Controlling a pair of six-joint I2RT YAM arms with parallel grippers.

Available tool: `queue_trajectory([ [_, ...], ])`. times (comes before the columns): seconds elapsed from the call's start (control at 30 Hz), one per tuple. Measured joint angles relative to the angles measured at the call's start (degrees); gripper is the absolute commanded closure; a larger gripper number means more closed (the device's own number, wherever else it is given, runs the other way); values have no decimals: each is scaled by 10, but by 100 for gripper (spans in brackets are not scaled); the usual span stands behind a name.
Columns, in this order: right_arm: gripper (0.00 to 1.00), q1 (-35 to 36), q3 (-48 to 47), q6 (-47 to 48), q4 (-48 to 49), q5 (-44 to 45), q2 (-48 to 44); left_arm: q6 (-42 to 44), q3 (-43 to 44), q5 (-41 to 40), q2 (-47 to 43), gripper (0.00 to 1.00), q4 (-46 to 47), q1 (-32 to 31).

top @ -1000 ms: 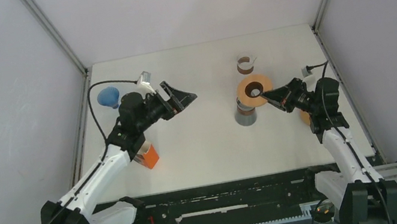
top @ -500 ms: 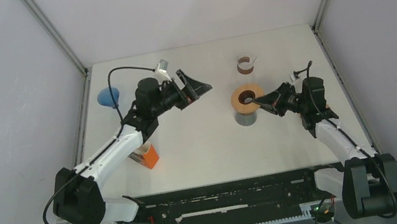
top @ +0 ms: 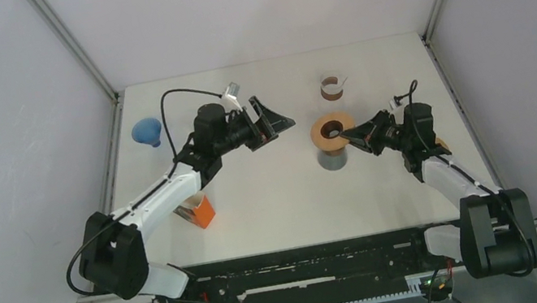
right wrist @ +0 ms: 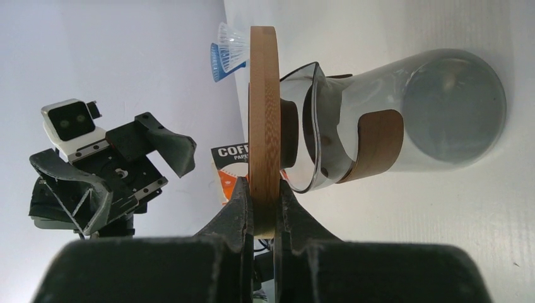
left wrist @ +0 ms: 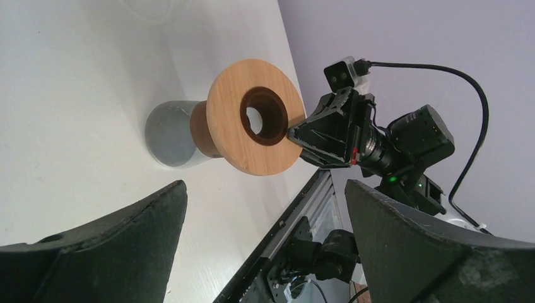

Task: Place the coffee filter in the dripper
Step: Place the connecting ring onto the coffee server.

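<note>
A round wooden ring with a dark centre hole sits on top of a grey glass carafe right of the table's middle. My right gripper is shut on the ring's right edge; in the right wrist view the fingers pinch the ring edge-on above the carafe. My left gripper is open and empty, held above the table left of the carafe, facing the ring. A blue dripper stands at the far left. An orange coffee filter box stands under the left arm. No loose filter shows.
A clear glass vessel with a brown band stands at the back, behind the carafe. The cell's walls close in the table on the left, right and back. The black rail with the arm bases runs along the near edge.
My left gripper has swung right, away from the blue dripper and toward the carafe. My right gripper has moved left with the ring, which came down over the carafe.
</note>
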State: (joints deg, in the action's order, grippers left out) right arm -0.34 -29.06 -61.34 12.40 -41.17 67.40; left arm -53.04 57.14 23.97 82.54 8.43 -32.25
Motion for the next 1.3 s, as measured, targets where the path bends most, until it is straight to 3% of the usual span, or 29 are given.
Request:
queue_trajectory([
  [0.23,96,7,0,-7,25,1,23,4,0,5,21,0,-4,0],
  [0.6,69,11,-4,-5,32,1,30,6,9,7,43,1,-17,0],
  [0.93,55,12,-7,22,-38,13,2,22,14,9,49,0,-33,0],
  [1.3,46,22,-51,91,-153,56,-33,51,20,7,49,0,-65,0],
])
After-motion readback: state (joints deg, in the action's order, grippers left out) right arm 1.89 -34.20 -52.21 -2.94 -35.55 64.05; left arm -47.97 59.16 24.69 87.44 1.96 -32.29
